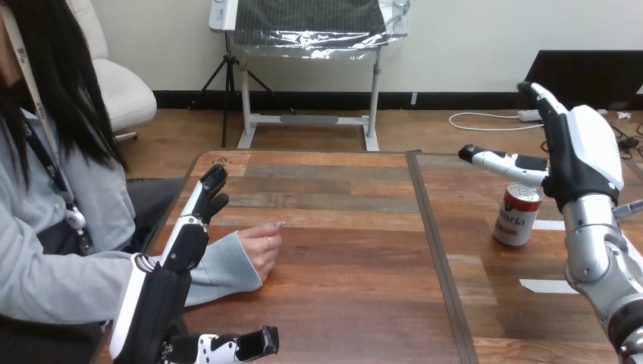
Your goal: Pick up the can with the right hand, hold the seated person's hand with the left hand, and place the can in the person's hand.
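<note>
Reaching for the can (518,214), just below wide-spread fingers (542,102) of right hand (584,155). Straight fingers of left hand (180,250) beside the person's hand (261,249). Calls next for lowering, closing round can.

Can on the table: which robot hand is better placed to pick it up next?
Right. The right hand hovers open just above the can. The left hand lies open far across the table, beside the person's hand.
</note>
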{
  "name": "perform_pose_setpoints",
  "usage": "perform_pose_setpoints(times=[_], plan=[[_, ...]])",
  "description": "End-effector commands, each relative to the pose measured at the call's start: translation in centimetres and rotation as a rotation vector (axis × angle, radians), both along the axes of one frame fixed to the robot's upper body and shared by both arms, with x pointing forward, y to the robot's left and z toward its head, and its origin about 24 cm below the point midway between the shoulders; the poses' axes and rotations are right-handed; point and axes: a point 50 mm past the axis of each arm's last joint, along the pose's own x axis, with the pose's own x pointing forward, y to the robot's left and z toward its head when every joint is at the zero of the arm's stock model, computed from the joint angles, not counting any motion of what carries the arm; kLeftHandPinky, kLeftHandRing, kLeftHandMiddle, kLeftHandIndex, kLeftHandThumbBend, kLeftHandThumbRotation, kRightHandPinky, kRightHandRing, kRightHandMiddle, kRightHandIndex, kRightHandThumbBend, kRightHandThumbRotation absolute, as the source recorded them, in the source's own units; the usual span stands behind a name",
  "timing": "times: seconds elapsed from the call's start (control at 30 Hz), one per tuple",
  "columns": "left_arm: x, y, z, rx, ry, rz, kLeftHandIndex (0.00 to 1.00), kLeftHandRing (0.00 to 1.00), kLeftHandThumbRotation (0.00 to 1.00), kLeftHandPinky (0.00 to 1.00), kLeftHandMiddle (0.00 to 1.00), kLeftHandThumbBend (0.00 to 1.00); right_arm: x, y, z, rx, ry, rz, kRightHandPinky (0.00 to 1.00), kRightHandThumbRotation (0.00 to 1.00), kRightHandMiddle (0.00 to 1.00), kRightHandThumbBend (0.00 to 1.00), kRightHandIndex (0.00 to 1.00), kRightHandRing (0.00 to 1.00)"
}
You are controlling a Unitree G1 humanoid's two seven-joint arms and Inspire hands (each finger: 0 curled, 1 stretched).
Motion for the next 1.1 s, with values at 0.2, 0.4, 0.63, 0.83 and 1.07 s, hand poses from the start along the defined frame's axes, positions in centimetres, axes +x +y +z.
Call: perform_pose_setpoints(times=[0.2, 0.4, 0.63, 0.83, 1.07], plan=[[1.0, -0.5, 1.1, -0.022, -0.070, -0.020, 0.94, 0.97, 0.54, 0.92, 0.97, 1.00, 1.9, 0.3, 3.3, -0.047, -0.036, 0.012, 0.78, 0.51, 0.88, 1.00, 0.87, 0.88], [0.8, -0.4, 1.0, -0.021, -0.067, -0.019, 0.95, 0.98, 0.54, 0.93, 0.97, 1.00, 2.1, 0.1, 3.1, -0.075, 0.013, 0.002, 0.79, 0.53, 0.88, 1.00, 0.88, 0.88], [0.7, -0.4, 1.1, -0.014, -0.080, -0.010, 0.94, 0.97, 0.54, 0.91, 0.97, 1.00, 2.2, -0.1, 3.0, -0.083, 0.061, -0.008, 0.80, 0.52, 0.87, 1.00, 0.88, 0.88], [0.6, -0.4, 1.0, -0.014, -0.082, -0.006, 0.94, 0.96, 0.55, 0.89, 0.97, 1.00, 2.2, -0.3, 2.7, -0.110, 0.107, -0.018, 0.81, 0.53, 0.88, 1.00, 0.88, 0.89], [0.4, -0.3, 1.2, -0.017, -0.092, -0.003, 0.94, 0.96, 0.56, 0.88, 0.97, 1.00, 2.1, -0.8, 1.9, -0.163, 0.208, -0.046, 0.81, 0.52, 0.87, 1.00, 0.88, 0.89]])
